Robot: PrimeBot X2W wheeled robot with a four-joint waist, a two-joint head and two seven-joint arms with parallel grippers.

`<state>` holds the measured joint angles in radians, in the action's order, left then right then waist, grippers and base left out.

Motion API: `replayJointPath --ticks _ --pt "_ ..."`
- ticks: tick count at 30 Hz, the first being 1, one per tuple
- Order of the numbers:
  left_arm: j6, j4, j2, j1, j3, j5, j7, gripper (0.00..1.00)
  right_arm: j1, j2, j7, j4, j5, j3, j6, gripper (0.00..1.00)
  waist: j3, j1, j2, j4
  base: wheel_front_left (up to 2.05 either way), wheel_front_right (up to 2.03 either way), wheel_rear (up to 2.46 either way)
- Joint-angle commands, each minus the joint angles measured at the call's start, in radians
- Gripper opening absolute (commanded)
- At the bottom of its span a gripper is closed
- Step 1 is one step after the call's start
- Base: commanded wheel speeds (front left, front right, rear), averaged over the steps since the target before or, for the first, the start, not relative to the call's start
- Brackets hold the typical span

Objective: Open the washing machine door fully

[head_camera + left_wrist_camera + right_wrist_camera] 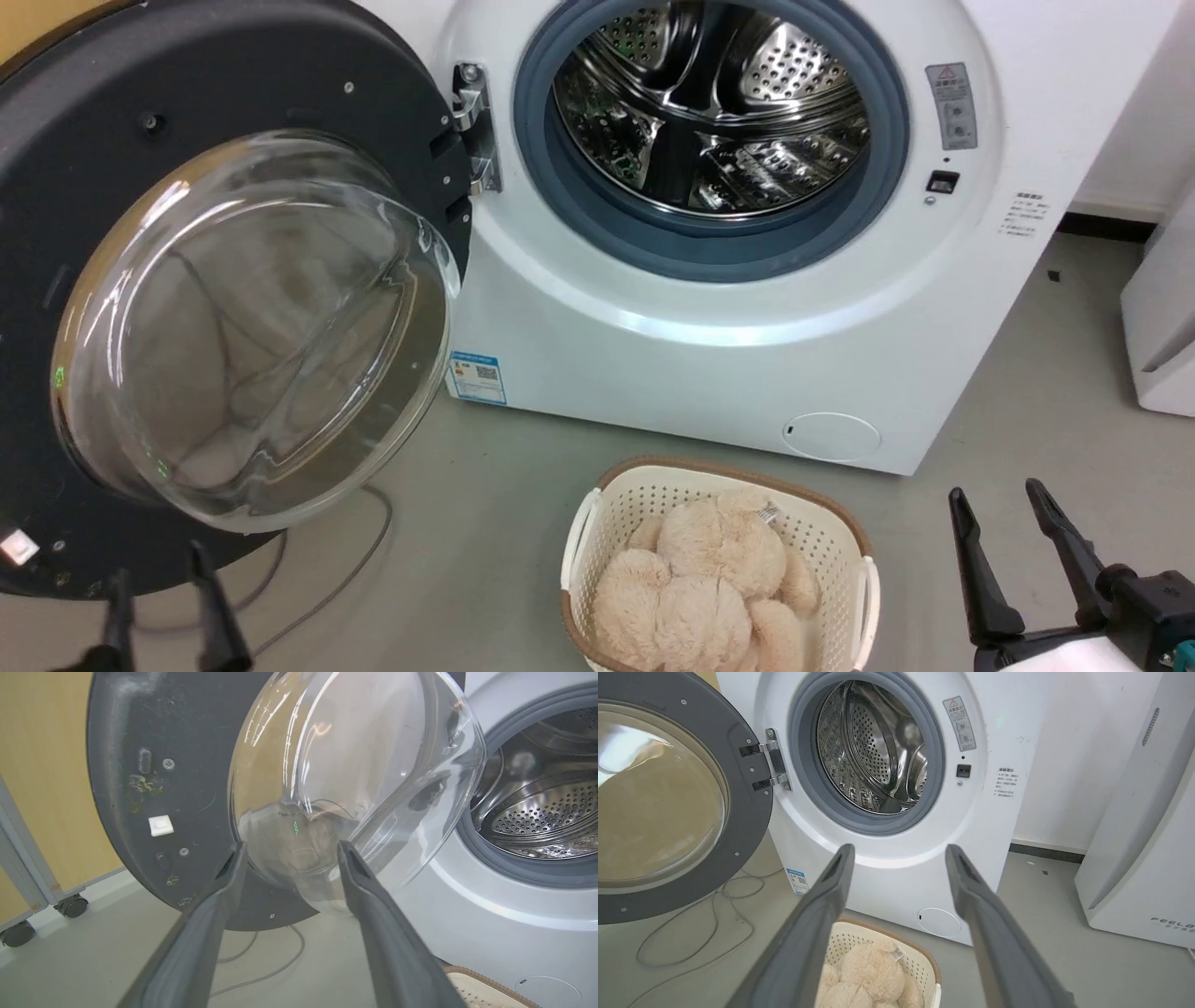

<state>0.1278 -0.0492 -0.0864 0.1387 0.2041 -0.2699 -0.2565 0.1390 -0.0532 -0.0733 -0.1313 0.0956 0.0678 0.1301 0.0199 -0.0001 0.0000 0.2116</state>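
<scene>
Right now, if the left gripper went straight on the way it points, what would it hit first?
Most likely the clear glass bowl of the washing machine door: the left gripper points its open fingers at the bowl's lower part. Depth is unclear.

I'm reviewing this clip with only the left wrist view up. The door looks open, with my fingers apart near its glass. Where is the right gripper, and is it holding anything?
Observer: The right gripper is at the lower right of the head view, open and empty, apart from the washing machine.
Operator: I see a basket corner. Is anything in it?
Observer: Yes. The basket on the floor before the machine holds a beige plush toy.
Operator: What does the door hang from?
Observer: The washing machine door hangs from a metal hinge at the left of the opening.
</scene>
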Motion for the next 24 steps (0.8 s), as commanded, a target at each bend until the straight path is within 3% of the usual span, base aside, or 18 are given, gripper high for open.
replayJointPath --ticks 1,14,24 --pt "0.008 0.013 0.006 0.015 -0.012 0.013 -0.005 1.0 0.011 0.003 -0.006 0.002 0.0 0.0 0.001 1.0 -0.007 0.0001 0.0 -0.006 0.0 0.0 0.0" --pt "-0.017 0.021 0.03 0.01 -0.214 0.071 -0.004 1.0 0.025 0.003 0.013 -0.006 -0.018 -0.023 0.001 1.0 -0.049 0.0001 0.0 -0.112 0.0 0.0 0.0" --pt "-0.033 -0.03 -0.029 -0.057 -0.273 0.138 0.07 1.0 0.053 0.003 0.032 -0.018 -0.018 -0.043 0.001 1.0 -0.053 0.0001 0.0 -0.211 0.0 0.0 0.0"
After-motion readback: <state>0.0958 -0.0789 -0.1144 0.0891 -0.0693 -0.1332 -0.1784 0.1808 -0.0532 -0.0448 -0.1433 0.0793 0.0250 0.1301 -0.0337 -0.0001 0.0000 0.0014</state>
